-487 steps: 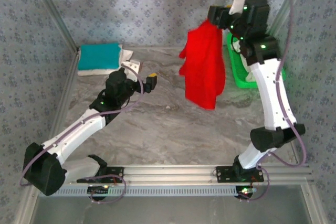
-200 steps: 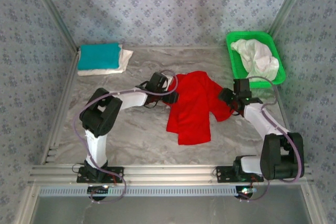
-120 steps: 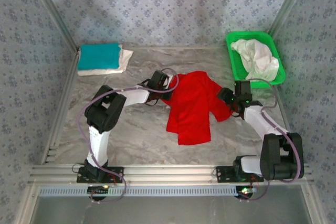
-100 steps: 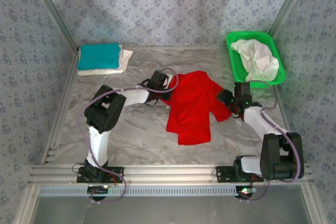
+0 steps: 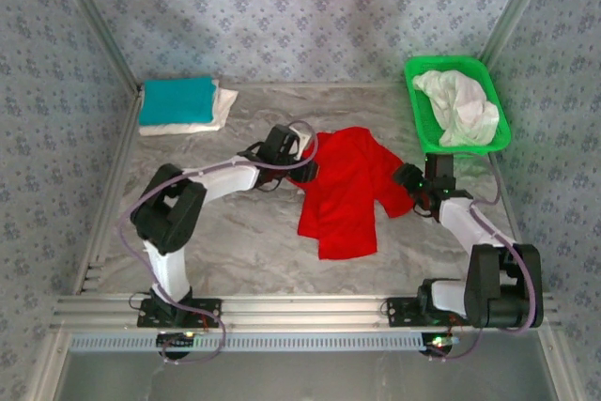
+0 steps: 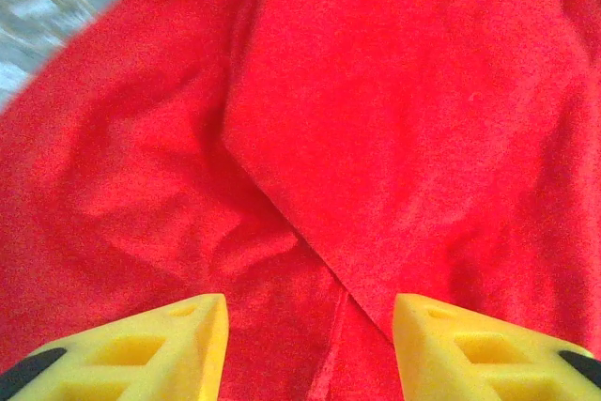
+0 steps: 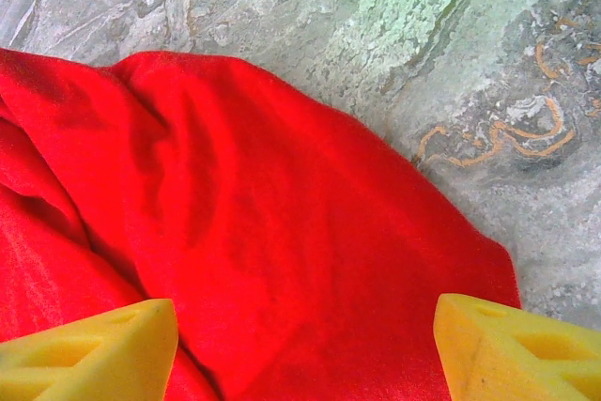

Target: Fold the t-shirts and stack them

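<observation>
Both partly open, empty: left gripper [image 6: 308,331], right gripper [image 7: 305,345]. Red t-shirt [image 5: 346,196] rumpled, layers overlapping; pinching two layers risks crooked fold.

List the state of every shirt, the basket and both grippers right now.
red t-shirt: loose and rumpled on the table
teal t-shirt: folded, top of stack
white t-shirt: folded, beneath the teal
green basket: upright, loaded
white cloth: crumpled in the basket
left gripper: open over red cloth
right gripper: open at the red edge
</observation>
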Controlling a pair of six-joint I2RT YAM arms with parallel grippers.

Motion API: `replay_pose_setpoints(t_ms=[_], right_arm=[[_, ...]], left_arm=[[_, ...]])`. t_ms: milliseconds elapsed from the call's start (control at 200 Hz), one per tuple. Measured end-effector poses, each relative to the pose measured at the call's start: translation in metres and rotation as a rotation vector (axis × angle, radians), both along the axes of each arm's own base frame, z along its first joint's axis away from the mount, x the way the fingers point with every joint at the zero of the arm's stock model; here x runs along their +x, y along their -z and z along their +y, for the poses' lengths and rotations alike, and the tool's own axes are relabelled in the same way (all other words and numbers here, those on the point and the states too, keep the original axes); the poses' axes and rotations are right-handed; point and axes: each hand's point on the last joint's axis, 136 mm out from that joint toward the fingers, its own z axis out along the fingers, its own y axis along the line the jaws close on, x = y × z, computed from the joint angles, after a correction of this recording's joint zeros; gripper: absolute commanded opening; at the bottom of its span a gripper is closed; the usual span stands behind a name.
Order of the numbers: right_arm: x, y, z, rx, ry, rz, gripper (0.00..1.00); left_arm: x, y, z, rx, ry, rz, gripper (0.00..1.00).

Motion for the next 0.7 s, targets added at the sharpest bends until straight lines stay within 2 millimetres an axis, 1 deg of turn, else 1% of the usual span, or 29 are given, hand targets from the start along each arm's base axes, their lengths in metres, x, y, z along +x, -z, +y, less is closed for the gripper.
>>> replay_pose_setpoints(t_ms=[60, 145, 160, 180, 210, 230, 335, 395, 510, 615, 700], right_arm=[[0.001, -0.001, 0.000, 0.000, 0.000, -0.006, 0.76], [0.002, -0.003, 0.000, -0.001, 0.001, -0.015, 0.77], [0.002, -0.004, -0.001, -0.003, 0.003, -0.017, 0.78], [0.002, -0.005, -0.001, -0.005, 0.004, -0.021, 0.78], [0.002, -0.007, -0.002, -0.007, 0.005, -0.027, 0.78], [0.002, -0.008, -0.002, -0.008, 0.007, -0.032, 0.78], [0.002, -0.015, -0.004, -0.017, 0.011, -0.054, 0.79], [0.002, -0.016, -0.005, -0.018, 0.014, -0.060, 0.79], [-0.001, -0.011, -0.008, -0.017, 0.025, -0.050, 0.79], [-0.004, -0.005, -0.010, -0.016, 0.029, -0.033, 0.79], [-0.004, -0.001, -0.008, -0.011, 0.024, -0.021, 0.79]], left_arm=[[-0.001, 0.018, -0.003, 0.022, 0.013, 0.031, 0.53], [-0.001, 0.038, -0.004, 0.052, 0.021, 0.064, 0.48], [-0.001, 0.041, -0.004, 0.056, 0.022, 0.068, 0.46], [0.000, 0.043, -0.004, 0.060, 0.024, 0.071, 0.41], [0.001, 0.046, -0.005, 0.066, 0.028, 0.072, 0.29], [0.002, 0.047, -0.006, 0.067, 0.025, 0.073, 0.24], [0.008, 0.043, -0.009, 0.068, 0.029, 0.053, 0.13], [0.011, 0.041, -0.009, 0.069, 0.025, 0.045, 0.00], [0.014, 0.039, -0.007, 0.088, 0.018, 0.032, 0.00], [0.016, 0.039, -0.001, 0.116, -0.002, 0.025, 0.00], [0.017, 0.028, 0.005, 0.136, -0.020, 0.002, 0.00]])
